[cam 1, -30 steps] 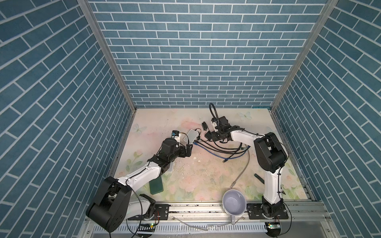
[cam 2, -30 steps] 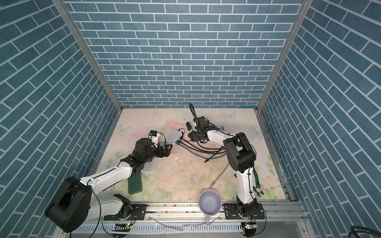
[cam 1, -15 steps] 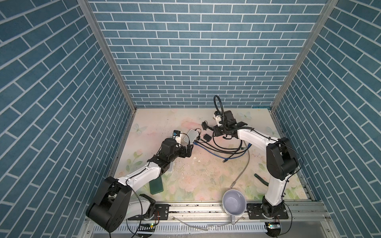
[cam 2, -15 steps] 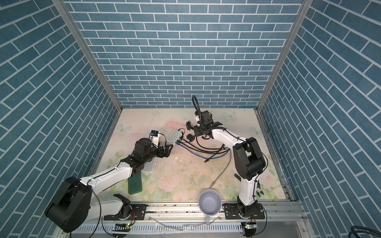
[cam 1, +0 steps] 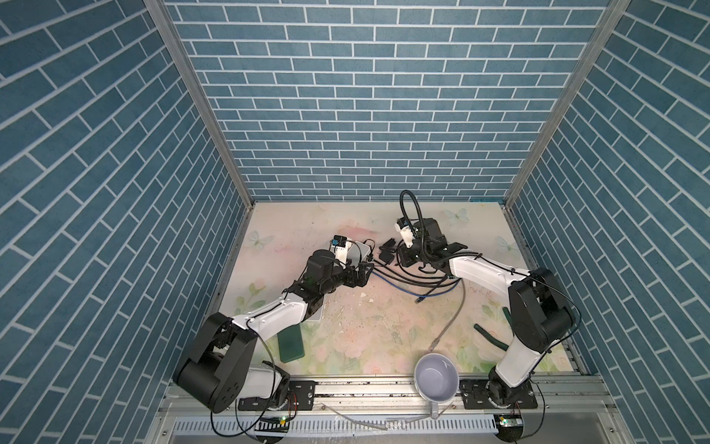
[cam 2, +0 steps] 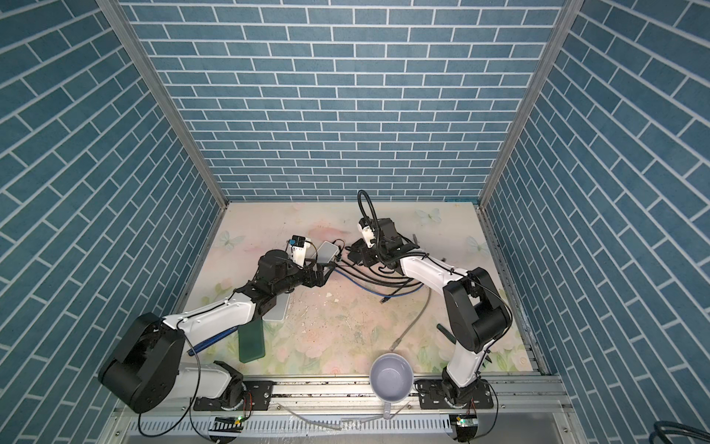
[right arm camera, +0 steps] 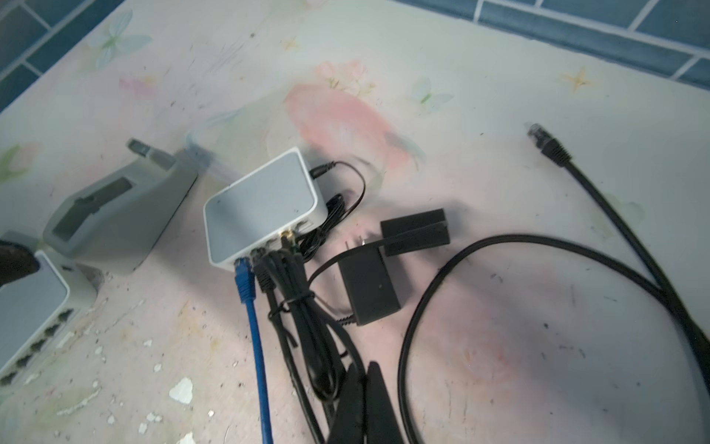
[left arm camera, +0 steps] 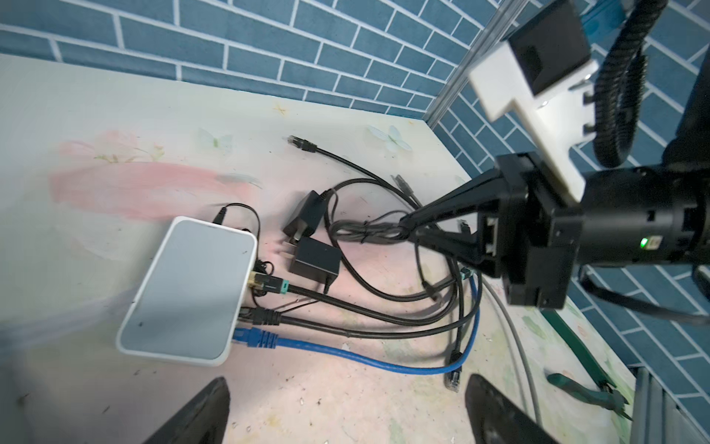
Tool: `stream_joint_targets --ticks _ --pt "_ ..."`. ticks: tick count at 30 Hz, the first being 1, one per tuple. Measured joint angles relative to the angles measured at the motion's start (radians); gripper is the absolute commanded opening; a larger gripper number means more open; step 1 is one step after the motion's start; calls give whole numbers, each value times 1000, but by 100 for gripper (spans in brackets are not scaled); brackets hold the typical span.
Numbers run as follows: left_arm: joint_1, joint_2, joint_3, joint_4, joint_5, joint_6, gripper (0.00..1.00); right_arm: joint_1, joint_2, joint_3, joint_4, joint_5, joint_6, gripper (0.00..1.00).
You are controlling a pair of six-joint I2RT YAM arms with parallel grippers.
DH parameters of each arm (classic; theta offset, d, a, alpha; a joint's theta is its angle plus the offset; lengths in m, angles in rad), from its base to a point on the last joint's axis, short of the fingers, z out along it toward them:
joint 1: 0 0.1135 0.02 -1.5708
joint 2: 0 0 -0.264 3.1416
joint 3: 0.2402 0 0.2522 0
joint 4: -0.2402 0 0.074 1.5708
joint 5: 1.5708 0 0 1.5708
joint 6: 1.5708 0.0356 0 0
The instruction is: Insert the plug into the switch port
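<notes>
The left gripper (left arm camera: 347, 380) stood wide open and empty, its fingers (left arm camera: 199, 411) low over the table (left arm camera: 115, 115). In both top views the switch (cam 1: 359, 251) (cam 2: 328, 251) lay flat just beyond those fingers, toward the back wall, not touching them. Three plugs sat side by side at its ports: a blue plug (left arm camera: 255, 338), a black plug (left arm camera: 263, 317) and a teal plug (left arm camera: 271, 285). The teal plug showed gold at the port mouth, and how deep it sat could not be told. The right gripper (left arm camera: 405, 226) was closed, its tips at a tied cord bundle (left arm camera: 365, 230) beside two adapters (left arm camera: 313, 253). Whether they pinched the cord could not be told. A loose plug (right arm camera: 545, 142) lay well apart from both grippers.
</notes>
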Motion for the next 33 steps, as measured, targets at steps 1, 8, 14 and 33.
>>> stream_joint_targets --ticks 1,8,14,33 --pt "-7 12 10 3 4 -4 90 7 -3 -13 15 -2 -8 0" --pt "-29 117 86 22 33 -43 77 31 -51 -91 129 -30 -30 0" --pt "-60 151 134 4 1 -48 80 37 -54 -101 177 -44 -39 0" --pt "-61 306 277 -60 -34 -244 67 47 -55 -174 296 -107 -40 0"
